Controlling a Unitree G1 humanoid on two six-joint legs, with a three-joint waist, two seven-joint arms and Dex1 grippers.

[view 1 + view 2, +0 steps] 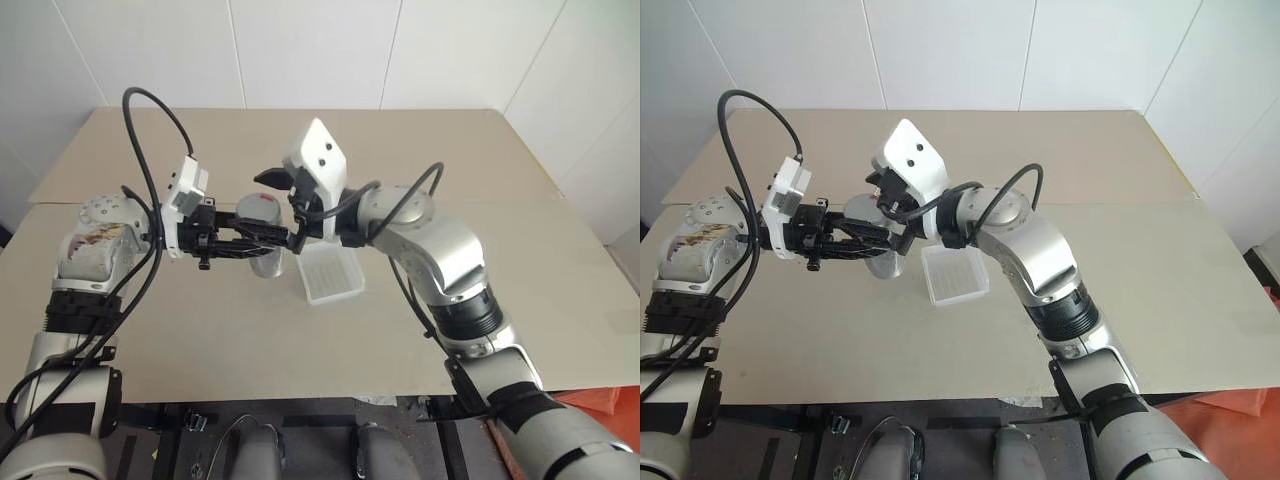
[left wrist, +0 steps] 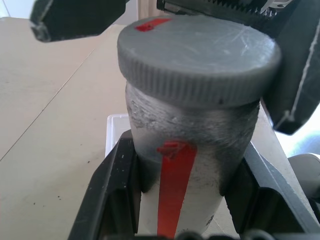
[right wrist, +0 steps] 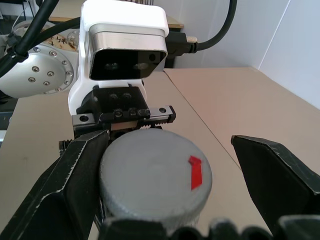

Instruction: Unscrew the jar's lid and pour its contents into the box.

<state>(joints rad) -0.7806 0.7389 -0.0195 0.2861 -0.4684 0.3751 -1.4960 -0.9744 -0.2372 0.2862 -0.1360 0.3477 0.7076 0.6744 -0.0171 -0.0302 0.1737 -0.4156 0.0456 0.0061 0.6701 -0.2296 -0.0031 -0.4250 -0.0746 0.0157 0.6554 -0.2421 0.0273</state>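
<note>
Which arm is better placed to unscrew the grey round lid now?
The right. Its end effector stands open around the grey round screw lid, ready to close and twist. The left end effector is shut on the grey jar, so it must hold.

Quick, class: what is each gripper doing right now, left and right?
Left gripper: closed on the jar, holding it above the table.
Right gripper: open, its fingers either side of the lid, not yet clamped.

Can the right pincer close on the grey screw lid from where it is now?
Probably yes. The right pincer stands open, one finger either side of the round grey ribbed lid, nothing between. The left pincer grips the grey jar lower down, below the lid.
</note>
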